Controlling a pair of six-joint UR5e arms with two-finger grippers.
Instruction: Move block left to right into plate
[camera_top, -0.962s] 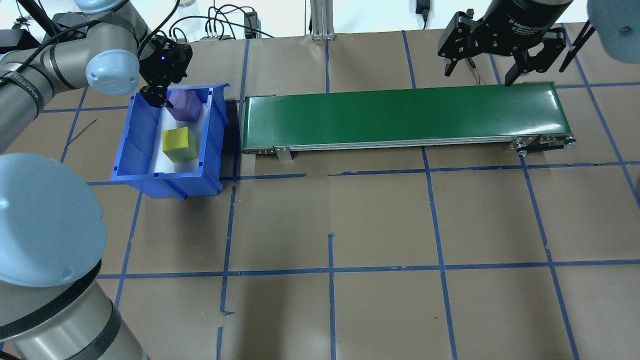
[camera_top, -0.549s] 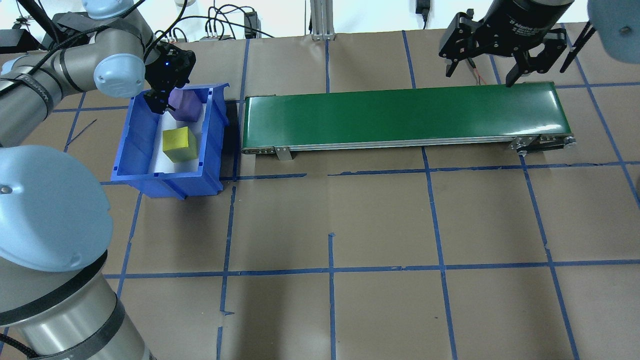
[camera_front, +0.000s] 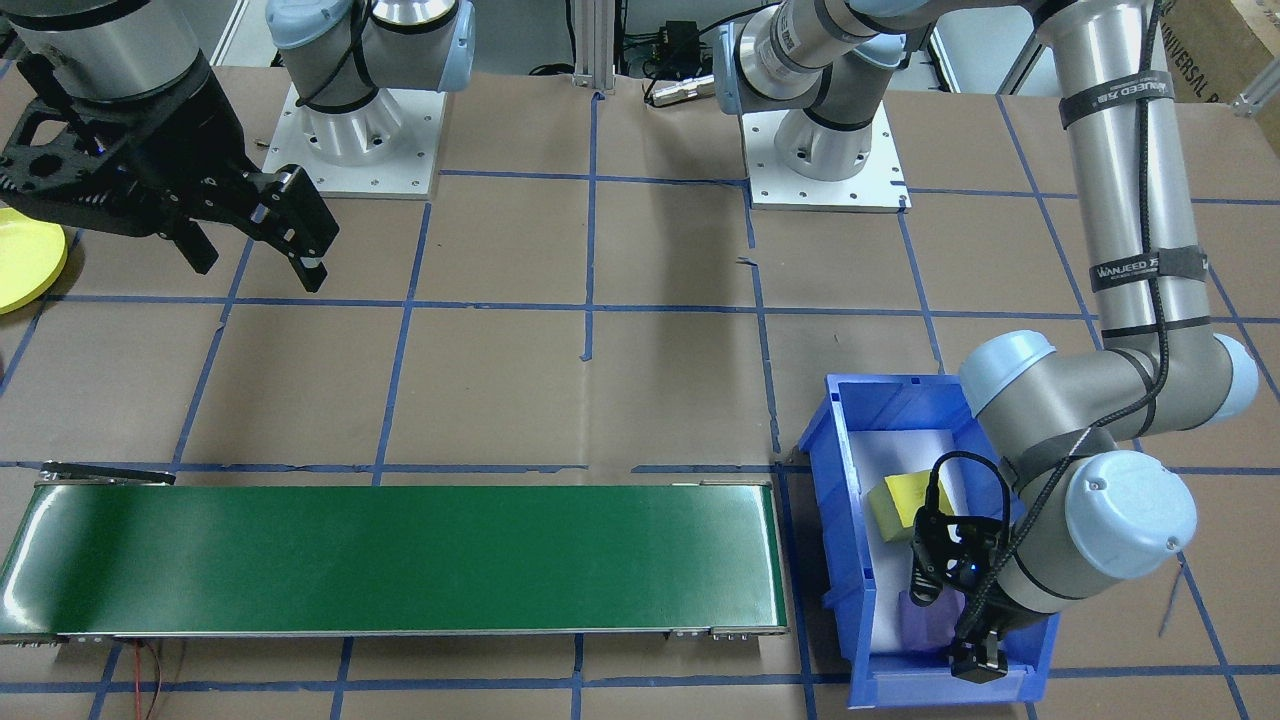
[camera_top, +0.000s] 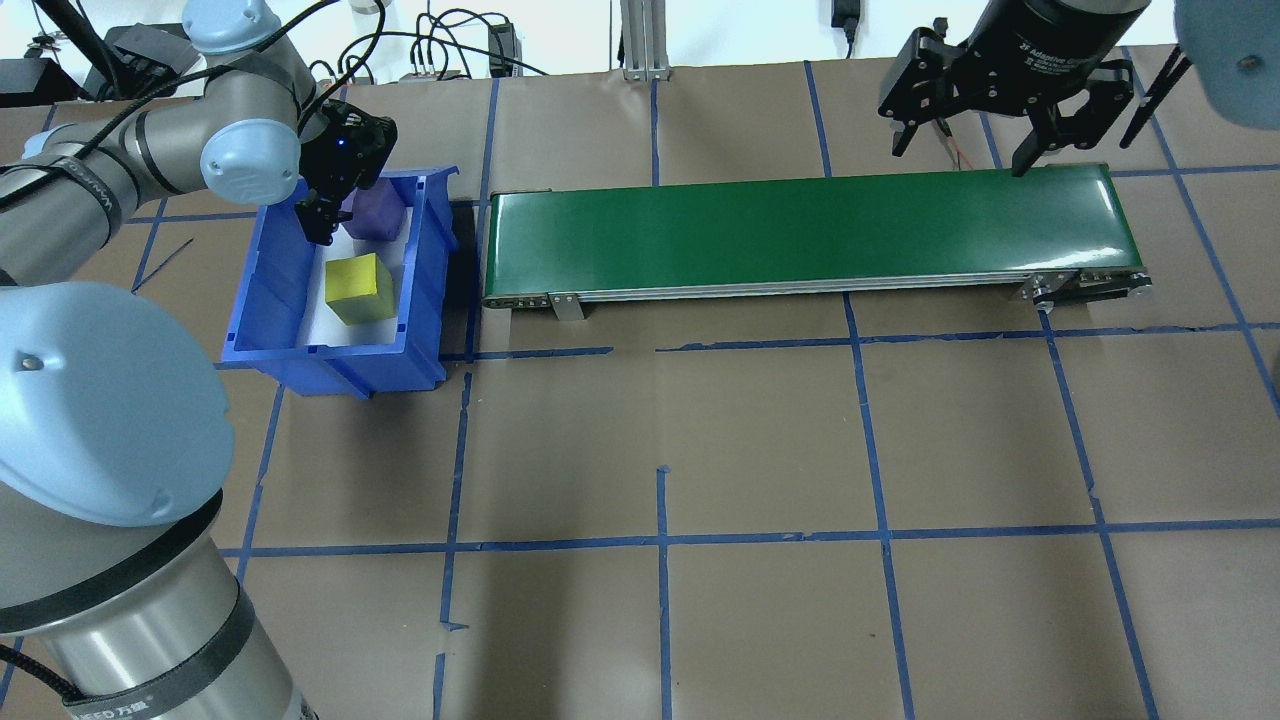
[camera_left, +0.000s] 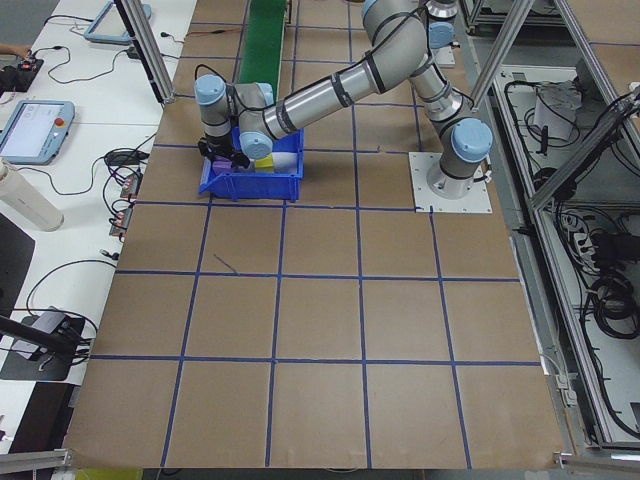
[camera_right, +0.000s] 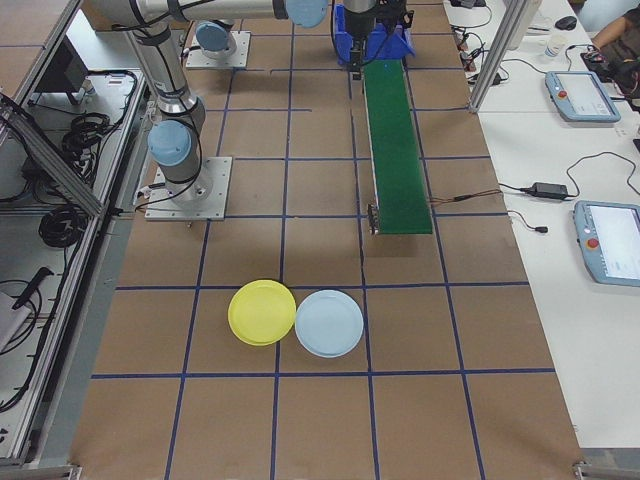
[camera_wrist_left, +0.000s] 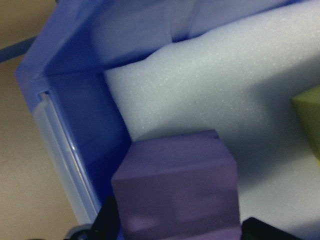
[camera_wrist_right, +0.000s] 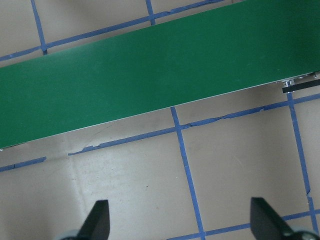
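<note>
A purple block (camera_top: 380, 208) lies at the far end of the blue bin (camera_top: 252, 290), with a yellow-green block (camera_top: 360, 288) in front of it. My left gripper (camera_top: 345, 215) is down in the bin and open, its fingers close on either side of the purple block (camera_wrist_left: 175, 190). My right gripper (camera_top: 957, 155) hangs open and empty over the table beside the green conveyor belt (camera_top: 800, 225). The yellow plate (camera_front: 25, 260) shows at the left edge of the front-facing view and lies on the table (camera_right: 262, 312) beyond the belt's end.
A light blue plate (camera_right: 329, 323) lies touching the yellow one. The bin stands against the belt's left end. White foam lines the bin floor (camera_wrist_left: 210, 90). Blue tape lines grid the brown table.
My left gripper has moved lower over the purple block. Both blocks and the right gripper stay where they were.
</note>
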